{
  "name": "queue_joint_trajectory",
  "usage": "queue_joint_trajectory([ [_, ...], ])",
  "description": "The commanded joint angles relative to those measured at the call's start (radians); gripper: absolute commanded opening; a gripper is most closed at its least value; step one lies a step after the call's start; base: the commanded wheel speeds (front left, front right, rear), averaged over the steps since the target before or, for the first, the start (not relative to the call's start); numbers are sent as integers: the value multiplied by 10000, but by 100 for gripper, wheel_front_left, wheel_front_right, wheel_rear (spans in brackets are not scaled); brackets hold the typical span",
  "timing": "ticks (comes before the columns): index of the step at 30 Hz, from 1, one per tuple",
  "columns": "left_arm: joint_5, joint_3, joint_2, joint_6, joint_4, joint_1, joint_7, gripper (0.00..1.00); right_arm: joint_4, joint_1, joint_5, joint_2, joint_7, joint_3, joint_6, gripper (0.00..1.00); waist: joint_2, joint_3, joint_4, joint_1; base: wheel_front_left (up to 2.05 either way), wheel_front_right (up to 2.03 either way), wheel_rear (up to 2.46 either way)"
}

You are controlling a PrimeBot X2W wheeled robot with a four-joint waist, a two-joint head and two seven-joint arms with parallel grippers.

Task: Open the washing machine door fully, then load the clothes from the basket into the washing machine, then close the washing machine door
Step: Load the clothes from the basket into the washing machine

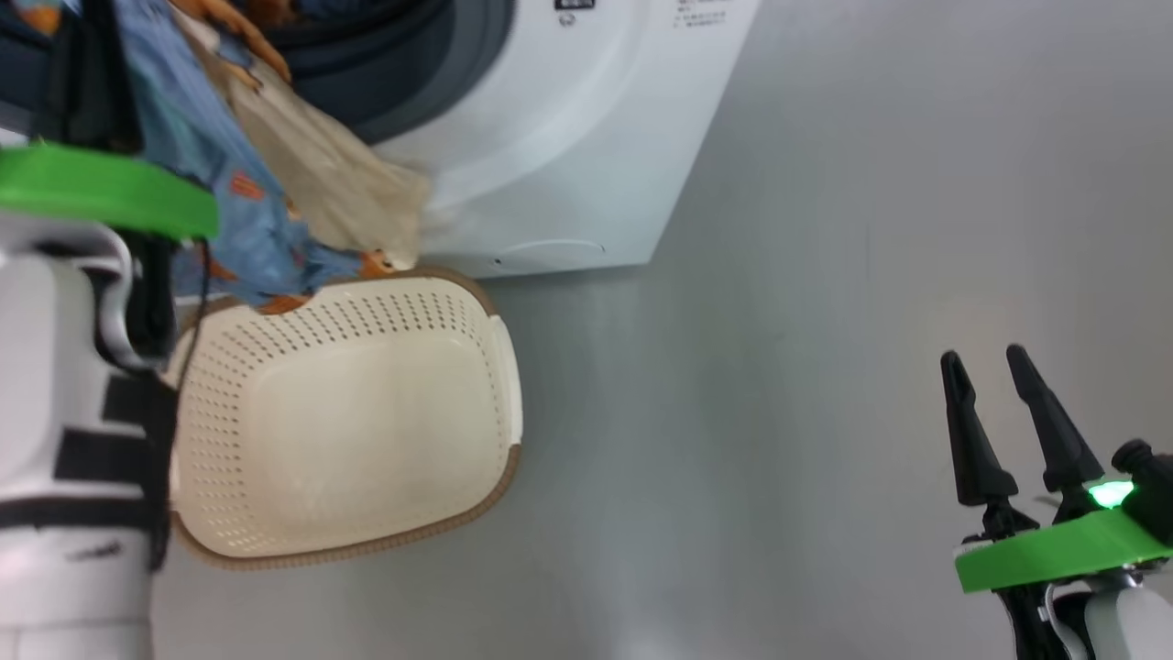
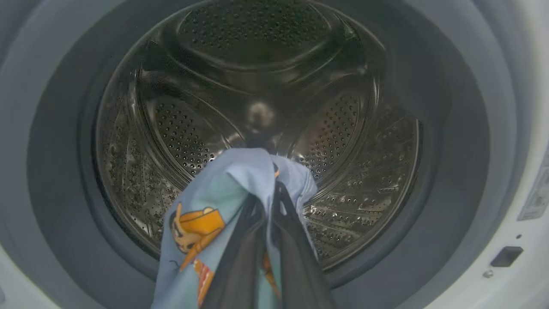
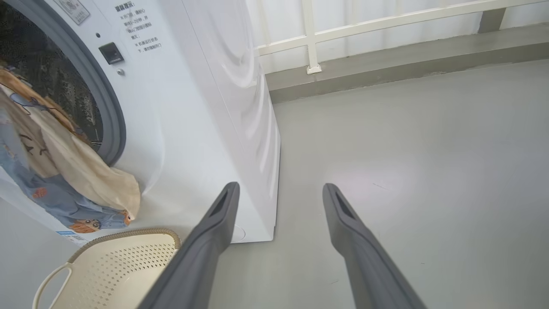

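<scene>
You are mid-load: your left gripper [image 2: 270, 197], pinched on the clothes [image 2: 201, 223], holds them at the mouth of the washing machine [image 1: 568, 137]. Their tails hang down its front, above the bare-looking basket [image 1: 495, 367] at its foot. Next, I judge, push deeper into the drum [image 2: 257, 64] before letting go; your right gripper [image 1: 982, 356] hangs spread, well off to the machine's side.

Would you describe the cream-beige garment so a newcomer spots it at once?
Find the white washing machine; at its mouth, clothes hang from the left claw above the basket. The cream-beige piece is the only one that isn't blue.
</scene>
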Motion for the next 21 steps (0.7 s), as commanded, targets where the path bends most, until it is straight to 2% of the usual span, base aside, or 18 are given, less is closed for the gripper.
queue_joint_trajectory([
  [1, 95, 158, 562, -15, 290, -575, -53, 0, -261, -187, 5, -63, -118, 284, 16, 100, 0, 754, -523, 0, 0, 0, 0],
  [7, 446, -163, 936, -15, 2489, -1740, -53, 0, -192, -468, 24, 99, -118, 525, 16, 100, 0, 1150, -930, 0, 0, 0, 0],
  [14, 876, -228, 1098, -14, 3927, -2667, -53, 0, -189, -669, 37, 229, -118, 716, 16, 100, 0, 1466, -1200, 0, 0, 0, 0],
  [17, 1097, -127, 1204, 55, 4108, -3128, -53, 0, -196, -715, 35, 278, -118, 781, 16, 100, 0, 1550, -1294, 0, 0, 0, 0],
  [21, 1531, 123, 1380, 318, 3356, -3704, -53, 0, -216, -790, 43, 323, -118, 828, 16, 100, 0, 1683, -1384, 0, 0, 0, 0],
])
